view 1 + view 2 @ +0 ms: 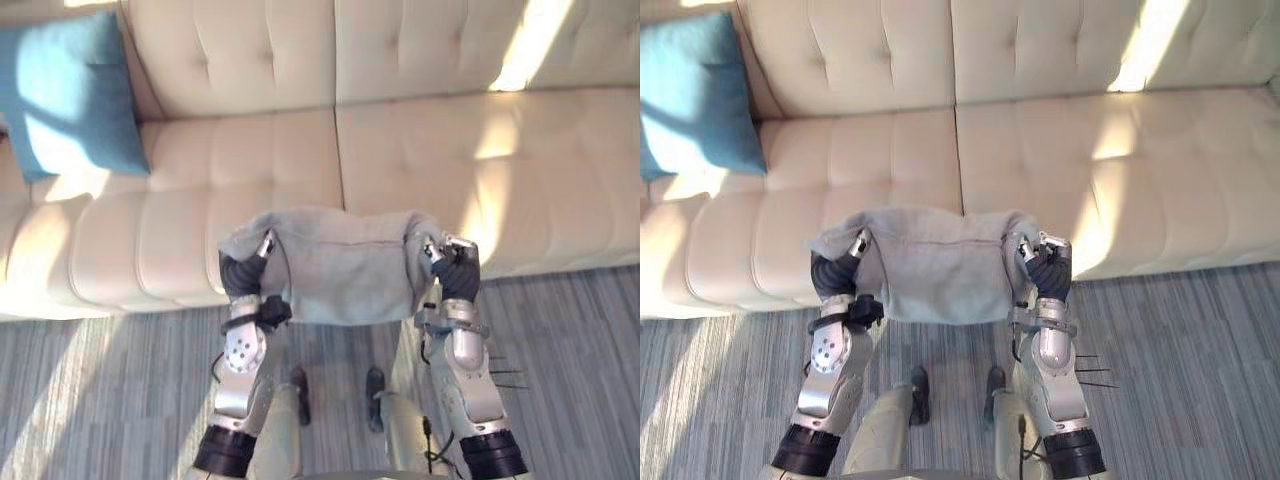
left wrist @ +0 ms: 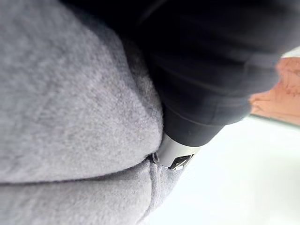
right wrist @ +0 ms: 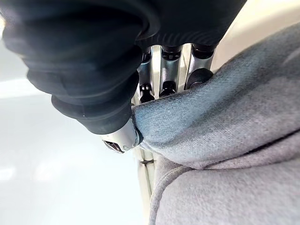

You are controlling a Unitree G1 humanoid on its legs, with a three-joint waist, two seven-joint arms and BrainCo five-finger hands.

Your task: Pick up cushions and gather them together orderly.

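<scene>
A grey cushion (image 1: 340, 265) hangs between my two hands just in front of the cream sofa's seat edge. My left hand (image 1: 243, 268) grips its left end and my right hand (image 1: 452, 262) grips its right end. In the right wrist view the fingers (image 3: 161, 70) and thumb pinch a fold of the grey cushion (image 3: 225, 154). The left wrist view has the thumb (image 2: 176, 154) pressed into the grey cushion (image 2: 70, 117). A blue cushion (image 1: 70, 95) leans upright against the sofa's back at the far left.
The cream tufted sofa (image 1: 480, 170) spans the whole width, with sunlit patches on its seat and back. Grey striped carpet (image 1: 100, 400) lies in front of it.
</scene>
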